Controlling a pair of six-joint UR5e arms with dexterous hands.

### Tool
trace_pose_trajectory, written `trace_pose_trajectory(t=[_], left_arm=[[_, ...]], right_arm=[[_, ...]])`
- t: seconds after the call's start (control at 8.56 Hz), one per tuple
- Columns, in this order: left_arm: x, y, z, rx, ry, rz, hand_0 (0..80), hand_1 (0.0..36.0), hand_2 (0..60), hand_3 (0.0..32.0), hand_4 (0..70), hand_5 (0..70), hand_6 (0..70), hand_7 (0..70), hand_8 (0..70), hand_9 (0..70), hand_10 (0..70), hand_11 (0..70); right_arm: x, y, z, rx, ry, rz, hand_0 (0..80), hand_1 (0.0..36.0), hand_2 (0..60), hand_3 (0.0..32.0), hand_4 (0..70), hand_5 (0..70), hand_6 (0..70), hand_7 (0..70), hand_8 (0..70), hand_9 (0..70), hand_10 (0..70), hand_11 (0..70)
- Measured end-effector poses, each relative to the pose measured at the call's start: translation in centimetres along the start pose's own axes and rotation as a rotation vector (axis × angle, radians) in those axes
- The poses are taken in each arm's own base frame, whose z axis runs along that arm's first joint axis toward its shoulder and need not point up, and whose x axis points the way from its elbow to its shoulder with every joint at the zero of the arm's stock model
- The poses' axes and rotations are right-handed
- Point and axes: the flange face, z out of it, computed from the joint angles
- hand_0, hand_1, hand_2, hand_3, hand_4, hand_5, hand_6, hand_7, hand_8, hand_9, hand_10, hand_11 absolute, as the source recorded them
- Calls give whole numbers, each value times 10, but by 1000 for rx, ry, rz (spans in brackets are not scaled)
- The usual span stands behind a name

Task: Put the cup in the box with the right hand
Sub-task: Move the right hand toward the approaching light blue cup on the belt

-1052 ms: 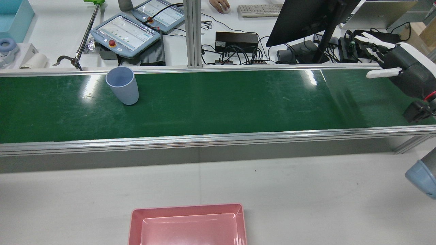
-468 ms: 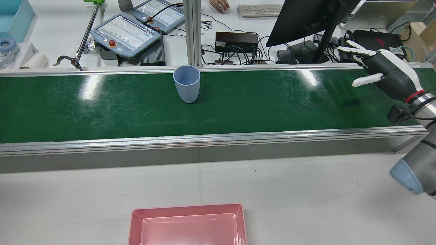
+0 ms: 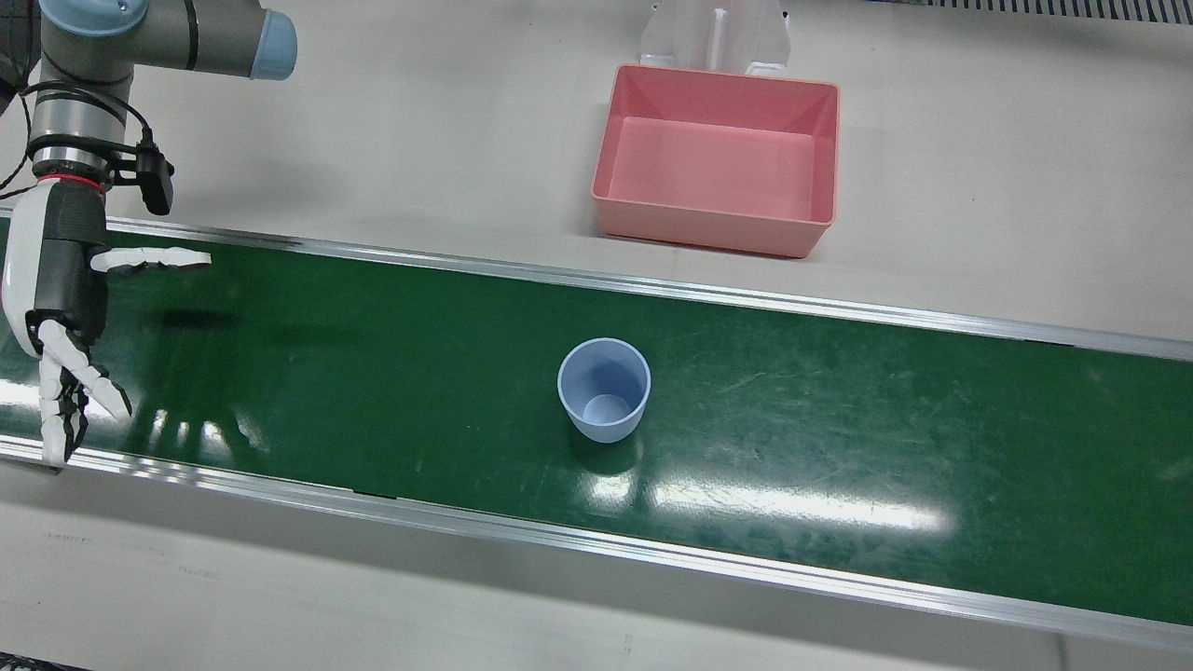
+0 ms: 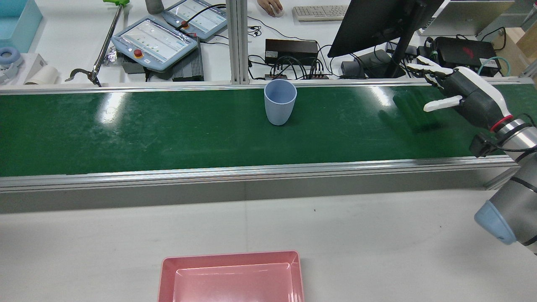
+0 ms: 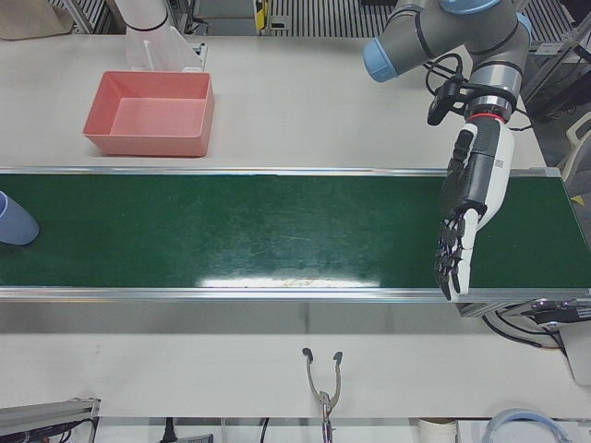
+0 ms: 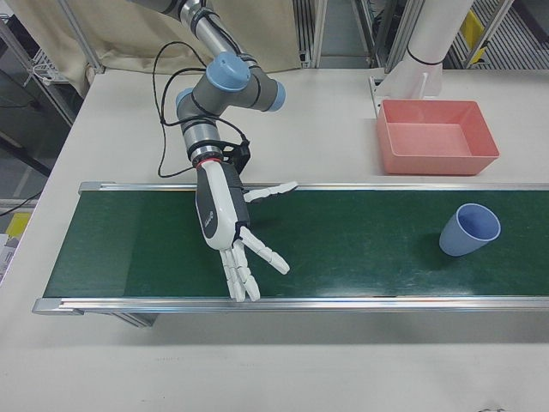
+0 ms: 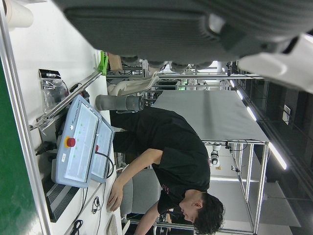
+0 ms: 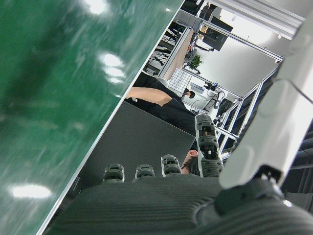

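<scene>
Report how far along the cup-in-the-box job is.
Done: nothing yet. The blue cup stands upright on the green belt, untouched, and the pink box holds nothing. In hand: the right hand hovers open above the belt's end, well apart from the cup, holding nothing. Left: reach and grasp the cup, lift it off the belt, carry it to the box and release it inside.

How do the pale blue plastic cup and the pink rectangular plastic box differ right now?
The pale blue plastic cup is round and tapered; the pink rectangular plastic box is straight-sided and much wider.
The cup stands on the green conveyor belt; the box sits on the white table beside the belt.
Both are upright, open-topped and empty, and the open right hand touches neither.
</scene>
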Motion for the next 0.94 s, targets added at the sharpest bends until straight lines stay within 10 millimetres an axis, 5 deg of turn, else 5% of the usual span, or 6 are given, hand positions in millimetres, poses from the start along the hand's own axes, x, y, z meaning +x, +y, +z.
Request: trace_pose_trajectory(t=[0.12, 0.23, 0.47, 0.7, 0.94], left_arm=[[0, 0, 0, 0, 0, 0, 0, 0, 0, 0, 0, 0, 0, 0, 0, 0, 0, 0], [0, 0, 0, 0, 0, 0, 0, 0, 0, 0, 0, 0, 0, 0, 0, 0, 0, 0], [0, 0, 0, 1, 0, 0, 0, 0, 0, 0, 0, 0, 0, 0, 0, 0, 0, 0], [0, 0, 0, 0, 0, 0, 0, 0, 0, 0, 0, 0, 0, 0, 0, 0, 0, 0], [0, 0, 0, 0, 0, 0, 0, 0, 0, 0, 0, 0, 0, 0, 0, 0, 0, 0]], right_arm=[[0, 0, 0, 0, 0, 0, 437, 76, 71, 70, 50, 31, 23, 114, 2, 36, 23, 46], [1, 2, 1, -3, 1, 1, 454, 58, 1, 70, 63, 31, 23, 115, 2, 36, 23, 46], [5, 6, 3, -10, 7, 2, 423, 85, 110, 72, 43, 31, 23, 116, 2, 37, 23, 45], [10, 9, 4, -16, 16, 4, 456, 59, 0, 72, 63, 31, 24, 119, 3, 39, 23, 46], [14, 11, 4, -20, 21, 6, 425, 86, 114, 70, 52, 31, 26, 129, 5, 43, 24, 47]])
